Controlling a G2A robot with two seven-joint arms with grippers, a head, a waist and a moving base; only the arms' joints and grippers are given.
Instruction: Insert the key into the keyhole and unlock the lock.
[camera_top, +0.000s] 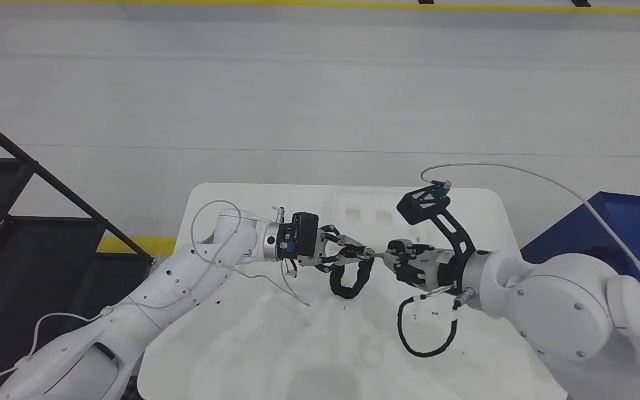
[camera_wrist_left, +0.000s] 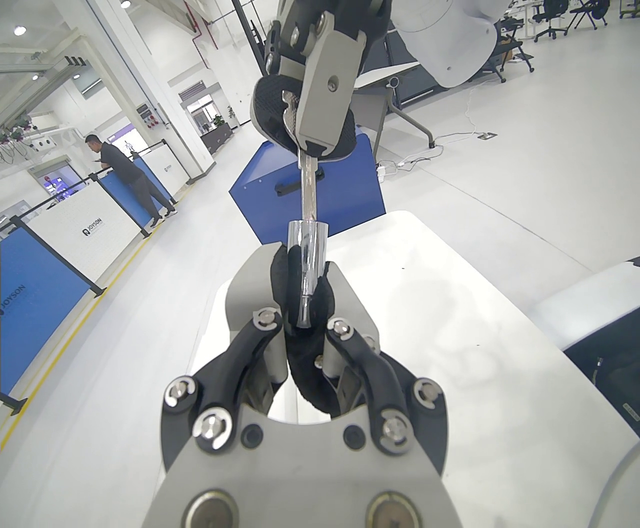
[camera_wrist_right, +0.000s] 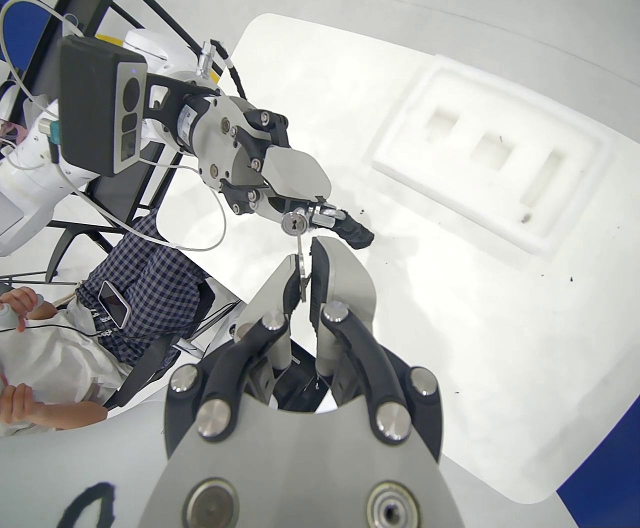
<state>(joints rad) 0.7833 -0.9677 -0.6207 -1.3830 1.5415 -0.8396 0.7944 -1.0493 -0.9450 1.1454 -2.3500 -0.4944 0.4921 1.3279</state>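
The left gripper (camera_wrist_left: 305, 280) is narrowed onto the lock (camera_wrist_left: 307, 250), its black pads (camera_wrist_left: 285, 280) pressed to either side of the chrome barrel. The right gripper (camera_wrist_right: 305, 265) faces it, pinched tight on the flat head of the key (camera_wrist_right: 299, 250). Both are held in the air above the middle of the table (camera_top: 250, 340), tip to tip.

The lock is a short, polished chrome cylinder with a round face and a slot at its centre. A black sheathed cable (camera_wrist_right: 355, 232) leaves its side through a small chrome fitting, and in the top view it hangs below the grippers as a dark loop. The key is plain silver metal: a notched flat head and a long, narrow blade. The blade runs straight from the right gripper into the keyhole; how deep it sits I cannot tell.

On the table beyond the grippers lies a white foam tray (camera_wrist_right: 500, 150) with three rectangular recesses.

The writing that shows is in the room behind: a white barrier panel (camera_wrist_left: 92, 227) carries a dark logo with a line of print.
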